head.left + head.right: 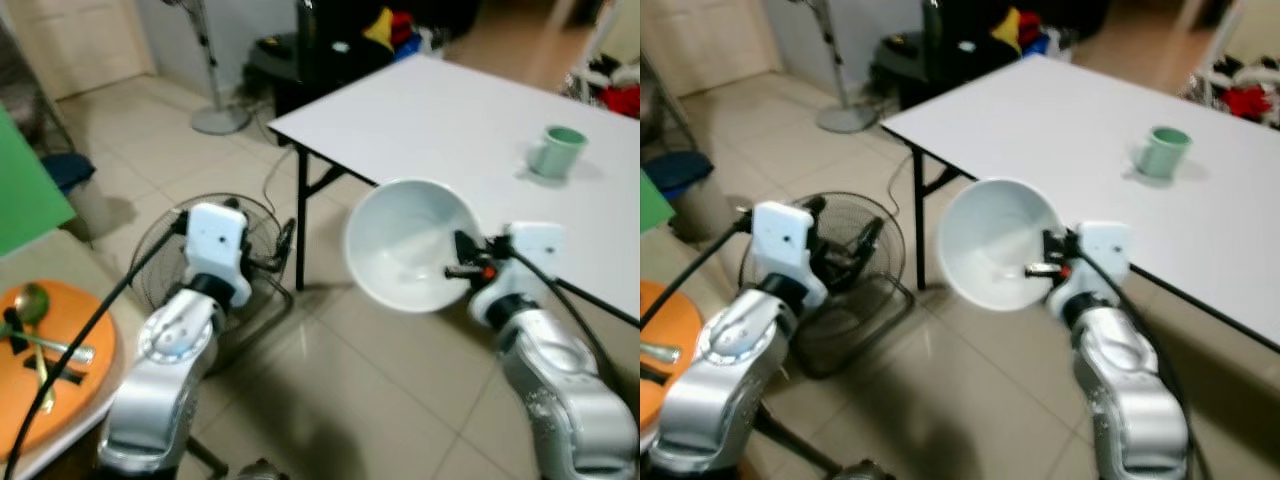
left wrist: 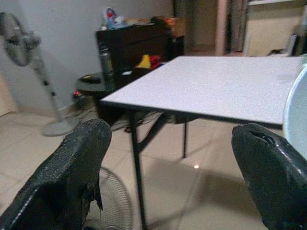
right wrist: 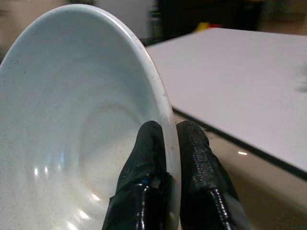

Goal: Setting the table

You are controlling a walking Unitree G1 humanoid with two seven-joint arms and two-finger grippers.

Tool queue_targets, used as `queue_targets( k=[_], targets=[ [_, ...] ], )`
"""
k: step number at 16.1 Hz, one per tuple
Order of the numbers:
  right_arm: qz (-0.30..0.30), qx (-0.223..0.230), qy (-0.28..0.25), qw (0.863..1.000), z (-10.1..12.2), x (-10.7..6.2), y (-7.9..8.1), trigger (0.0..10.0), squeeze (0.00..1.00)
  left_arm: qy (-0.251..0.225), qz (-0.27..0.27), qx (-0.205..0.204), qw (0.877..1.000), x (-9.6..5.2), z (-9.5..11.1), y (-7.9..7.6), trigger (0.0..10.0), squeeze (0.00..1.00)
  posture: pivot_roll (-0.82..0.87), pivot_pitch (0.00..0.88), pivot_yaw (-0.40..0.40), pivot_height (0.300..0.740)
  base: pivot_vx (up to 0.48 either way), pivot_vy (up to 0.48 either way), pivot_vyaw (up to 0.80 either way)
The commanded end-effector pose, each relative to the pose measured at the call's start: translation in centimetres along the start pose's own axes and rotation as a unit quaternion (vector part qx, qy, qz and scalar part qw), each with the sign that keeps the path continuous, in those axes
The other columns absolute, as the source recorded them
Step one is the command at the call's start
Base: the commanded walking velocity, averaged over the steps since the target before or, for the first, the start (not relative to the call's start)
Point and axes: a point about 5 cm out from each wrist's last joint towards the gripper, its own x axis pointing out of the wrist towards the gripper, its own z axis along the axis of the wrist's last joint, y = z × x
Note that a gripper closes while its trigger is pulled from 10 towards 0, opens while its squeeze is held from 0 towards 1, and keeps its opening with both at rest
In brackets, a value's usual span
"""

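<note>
White bowl (image 1: 410,243) hanging tilted on edge, right gripper (image 3: 165,143) pinching rim; table (image 1: 450,130) lying just ahead-right. Left gripper (image 2: 168,167) gaping wide, holding nothing.

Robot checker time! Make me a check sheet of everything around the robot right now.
Surface: white table, mostly bare, not yet set.
Job's things: white bowl held tilted by its rim, near the table's edge; green mug upright on the table; orange tray with spoon at the robot's left.
Clutter: floor fan lying beside the table leg.
Grippers: right tool pinches the bowl's rim; left tool open, holding nothing.
Cables: black cables along both arms.
Surroundings: tiled floor, standing fan, dark cabinet.
</note>
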Motion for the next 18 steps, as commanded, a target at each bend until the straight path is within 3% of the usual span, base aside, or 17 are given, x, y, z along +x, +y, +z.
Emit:
queue_targets(
  k=[1, 12, 18],
  targets=[
    [-0.012, -0.008, -0.016, 1.000, 0.76, -0.17, -0.64, 10.0, 0.00, -0.007, -0.004, -0.001, 1.000, 0.17, 0.36, -0.31, 10.0, 0.00, 0.09, 0.000, 0.005, 0.740, 0.307, 0.000, 0.00],
    [-0.023, 0.000, -0.014, 1.000, 0.92, 0.18, -1.09, 10.0, 0.00, -0.004, -0.011, -0.003, 1.000, 0.25, 0.11, -0.60, 10.0, 0.00, 0.08, 0.000, 0.000, 0.740, 0.305, 0.000, 0.00],
    [-0.021, 0.009, -0.008, 1.000, 0.99, 0.30, -1.23, 10.0, 0.00, -0.002, -0.013, -0.007, 1.000, 0.09, -0.12, -0.90, 10.0, 0.00, 0.08, 0.000, -0.014, 0.740, 0.306, 0.000, -0.75]
  ],
)
